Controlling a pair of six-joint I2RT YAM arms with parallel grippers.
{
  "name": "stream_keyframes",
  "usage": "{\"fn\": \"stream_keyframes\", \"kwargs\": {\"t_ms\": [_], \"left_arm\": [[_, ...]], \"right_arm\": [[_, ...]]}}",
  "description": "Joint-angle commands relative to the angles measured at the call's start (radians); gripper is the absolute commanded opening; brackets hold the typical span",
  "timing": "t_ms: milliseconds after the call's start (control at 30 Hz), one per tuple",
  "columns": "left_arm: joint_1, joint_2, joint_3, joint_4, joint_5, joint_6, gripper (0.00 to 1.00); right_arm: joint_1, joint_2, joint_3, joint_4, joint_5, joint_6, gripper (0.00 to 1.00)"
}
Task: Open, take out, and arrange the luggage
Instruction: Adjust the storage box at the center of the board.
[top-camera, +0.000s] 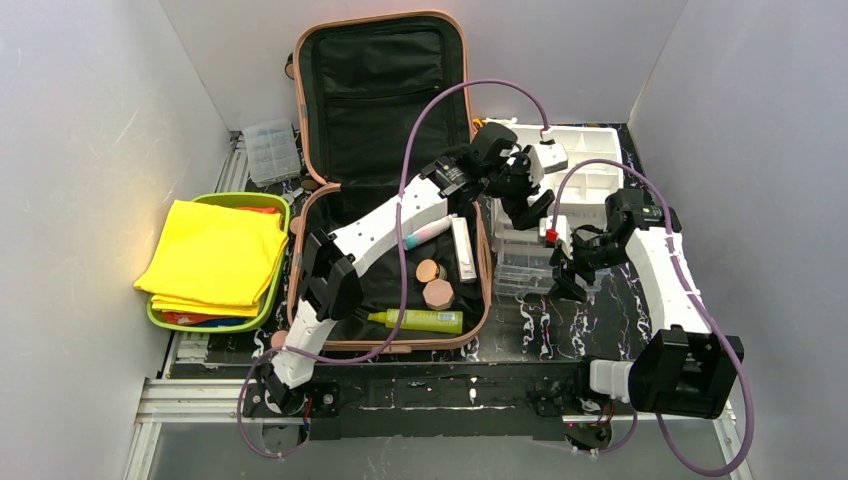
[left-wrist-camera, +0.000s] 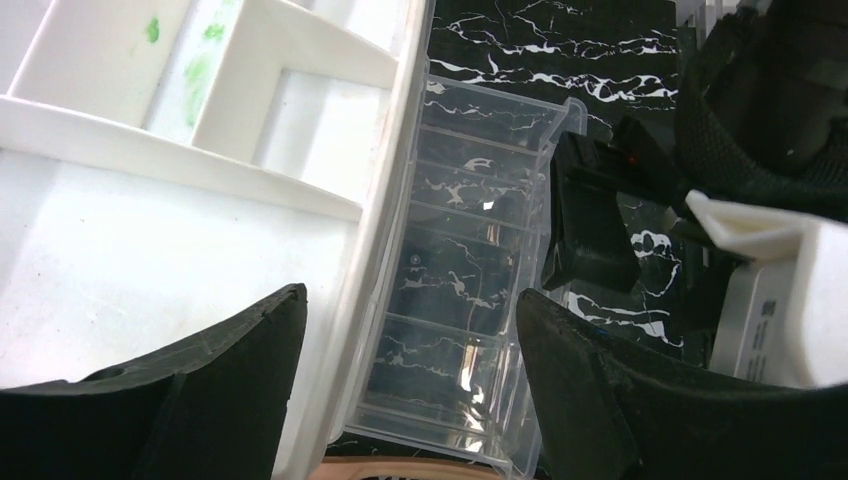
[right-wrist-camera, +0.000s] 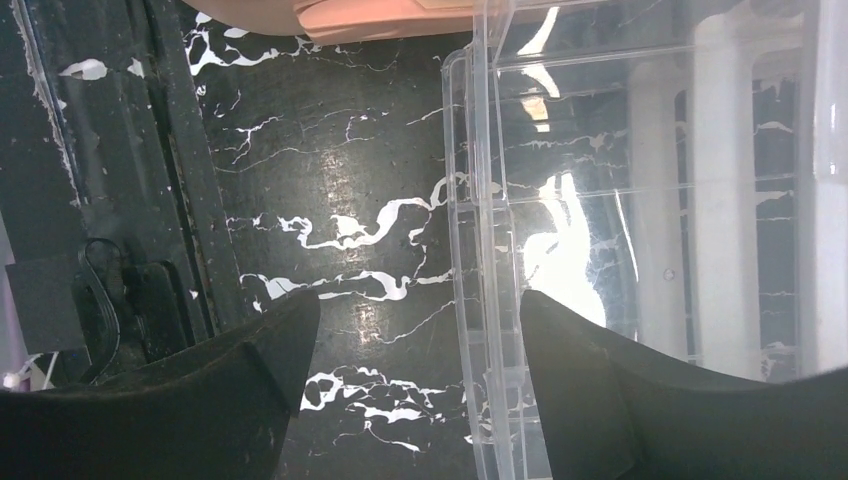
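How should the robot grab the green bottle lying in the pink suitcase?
Grip the bottle around its middle, coming straight down from above. It lies flat on its side by the suitcase's near wall, long way left to right, so pinch across its narrow width. The cap end is probably too thin to hold well.

Overhead view, wrist views close, sharing clear box (left-wrist-camera: 450, 300)
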Motion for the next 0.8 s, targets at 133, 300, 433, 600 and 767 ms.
{"fn": "stream_keyframes", "kwargs": {"t_ms": [133,300,433,600,767], "left_arm": [[0.014,0.05,0.033,-0.011,-0.067,-0.04,0.52],[0.013,0.055,0.027,-0.012,-0.075,-0.046,0.42],[0.014,0.055,0.018,-0.011,-0.093,-0.046,0.27],[0.013,0.062,0.018,-0.006,-0.121,-0.061,0.15],[0.013,0.072,0.025,-0.002,-0.16,-0.09,0.05]], "right_arm": [[0.027,0.027,0.002,0.02,0.017,0.062,0.78],[0.026,0.008,-0.001,0.021,0.029,0.061,0.78],[0.027,-0.004,0.003,0.016,0.045,0.06,0.77],[0.027,0.002,0.013,0.006,0.067,0.058,0.74],[0.027,0.018,0.011,0.019,0.067,0.058,0.69]]}}
